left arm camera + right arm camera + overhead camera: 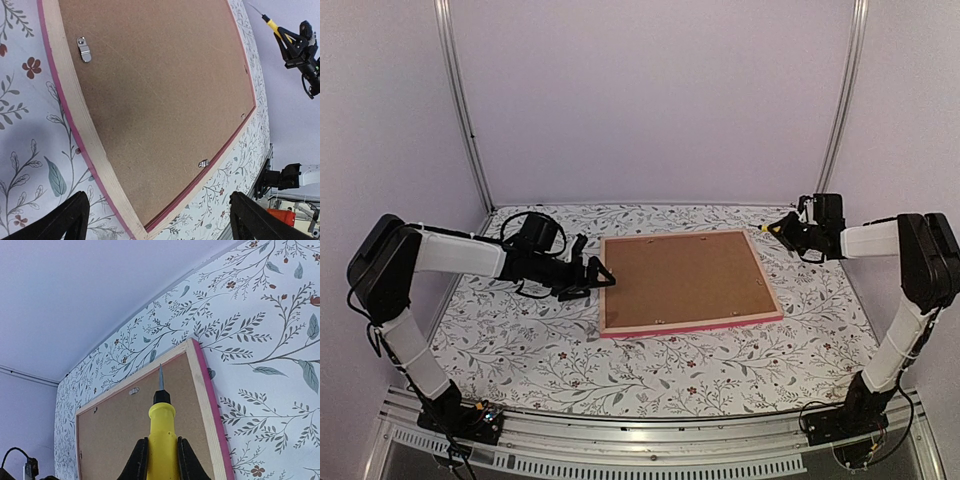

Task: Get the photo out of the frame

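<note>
Pink frame (690, 325) face-down | left pincer (601, 275) spread beside it | right pincer (788, 230) grasping screwdriver (161, 427) near corner

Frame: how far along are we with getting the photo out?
Done: metal tabs turned aside; the frame lies face down with its backing board seated. In hand: the right gripper holds a yellow screwdriver pointed at the frame's far-right corner; the left gripper hovers open at its left edge. Left: lift the board, take out the hidden photo.
</note>
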